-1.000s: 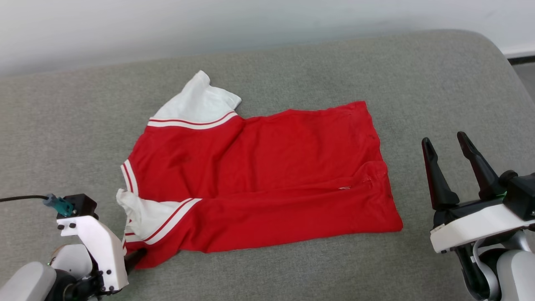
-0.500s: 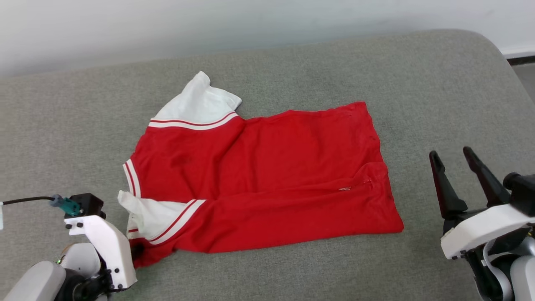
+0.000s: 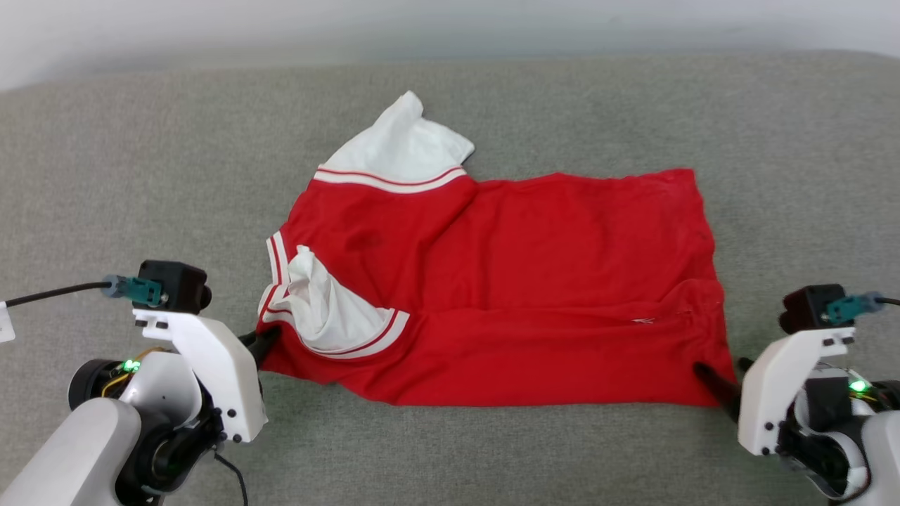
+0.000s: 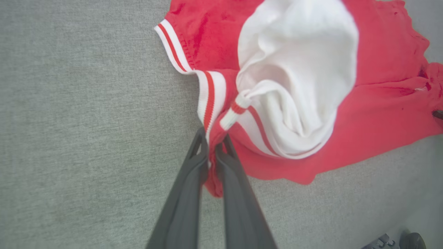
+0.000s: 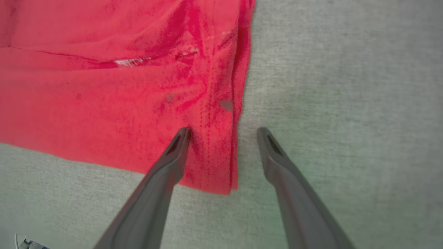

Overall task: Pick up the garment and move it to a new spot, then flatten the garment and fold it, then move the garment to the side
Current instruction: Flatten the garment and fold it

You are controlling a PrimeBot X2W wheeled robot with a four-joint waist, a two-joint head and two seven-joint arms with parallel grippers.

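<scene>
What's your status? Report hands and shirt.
Left hand shut on shirt at its striped trim. Right hand open, straddling a hem corner. Shirt spread on grey cushion; nothing in the way.

Support: a grey, coarse-woven upholstered surface (image 3: pixel 140 176), flat, its far edge running beyond the garment (image 3: pixel 548 281). The red garment is the one item lying directly on it, spread lengthwise and mostly flat, with shallow creases along its near half. The garment's hem end lies to the right. At the garment's left end, the far sleeve (image 3: pixel 404 144), white with red-striped trim, rests on the upholstery. The near sleeve (image 3: pixel 323 309) is bunched on top of the red cloth. Grey upholstery shows around the garment on all sides.
</scene>
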